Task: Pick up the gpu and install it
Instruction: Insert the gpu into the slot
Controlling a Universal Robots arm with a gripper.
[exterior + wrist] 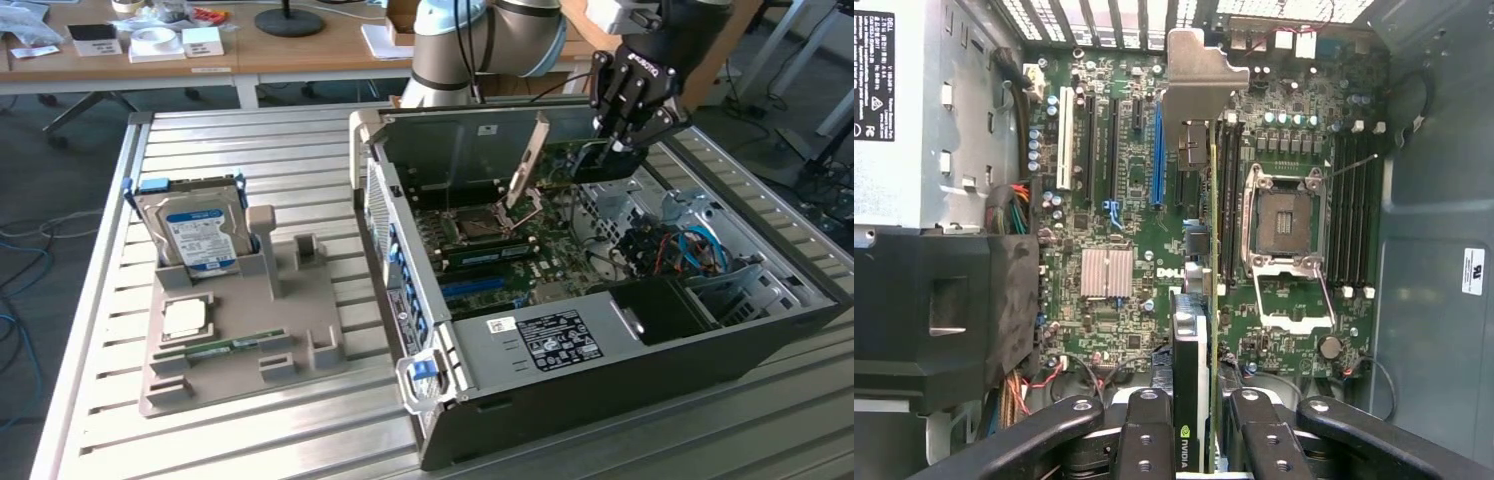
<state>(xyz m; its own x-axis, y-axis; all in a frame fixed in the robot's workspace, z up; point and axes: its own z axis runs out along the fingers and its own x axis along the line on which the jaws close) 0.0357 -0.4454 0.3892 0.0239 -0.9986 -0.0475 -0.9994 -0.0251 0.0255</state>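
Green-edged, black-faced gpu (1190, 345) with a pale metal bracket (1189, 65) hangs edge-on over the Dell motherboard (1086, 330), pinched by the end effector (1199, 432).

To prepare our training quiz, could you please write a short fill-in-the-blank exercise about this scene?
1. The gripper is shut on the gpu, held above the ____ inside the open case.
2. The hard drive stands in the grey holder, on the exterior view's ____ of the case.
3. The hard drive's label is white and ____.

Missing words: motherboard; left; blue.
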